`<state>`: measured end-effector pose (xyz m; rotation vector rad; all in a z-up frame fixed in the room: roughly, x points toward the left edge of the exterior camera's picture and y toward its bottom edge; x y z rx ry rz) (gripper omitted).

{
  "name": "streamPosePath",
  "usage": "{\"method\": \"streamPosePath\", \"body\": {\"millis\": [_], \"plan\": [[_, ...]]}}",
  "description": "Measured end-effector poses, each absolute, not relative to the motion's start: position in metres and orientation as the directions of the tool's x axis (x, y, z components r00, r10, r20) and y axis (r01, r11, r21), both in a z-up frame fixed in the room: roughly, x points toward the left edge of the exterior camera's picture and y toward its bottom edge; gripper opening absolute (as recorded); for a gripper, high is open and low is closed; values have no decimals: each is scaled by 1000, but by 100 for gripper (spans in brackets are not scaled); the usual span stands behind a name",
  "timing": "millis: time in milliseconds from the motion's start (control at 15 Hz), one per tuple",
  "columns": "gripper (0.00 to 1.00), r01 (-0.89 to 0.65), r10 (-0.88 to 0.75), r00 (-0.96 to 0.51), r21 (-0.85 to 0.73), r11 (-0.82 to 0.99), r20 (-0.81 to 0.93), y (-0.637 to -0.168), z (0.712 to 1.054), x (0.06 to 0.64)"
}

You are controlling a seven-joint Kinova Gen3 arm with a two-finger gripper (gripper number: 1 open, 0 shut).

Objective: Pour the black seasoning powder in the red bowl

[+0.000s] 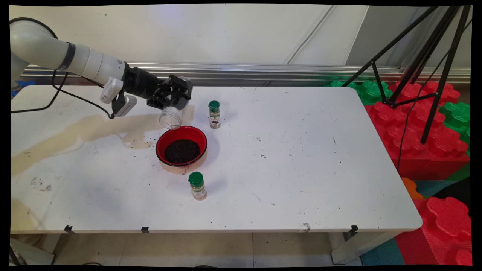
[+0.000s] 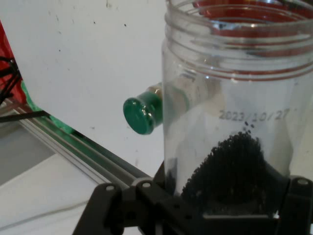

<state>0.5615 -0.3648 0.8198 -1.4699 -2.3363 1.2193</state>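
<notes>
Gripper (image 1: pixel 174 98) clamped on clear jar (image 1: pixel 171 114), tipped mouth-down above red bowl (image 1: pixel 181 149) of dark grains; some grains cling inside; green-capped spice bottle (image 1: pixel 214 114) just beside.

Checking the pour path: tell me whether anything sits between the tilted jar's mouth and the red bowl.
Nothing visible does. The clear jar in the gripper tilts mouth-down just above the red bowl; the nearest spice bottle stands off to the side.
</notes>
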Motion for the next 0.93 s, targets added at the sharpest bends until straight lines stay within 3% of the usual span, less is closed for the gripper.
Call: {"method": "streamPosePath", "body": {"millis": [933], "plan": [[0, 750, 792, -395, -662, -15, -466, -363, 820, 554]]}}
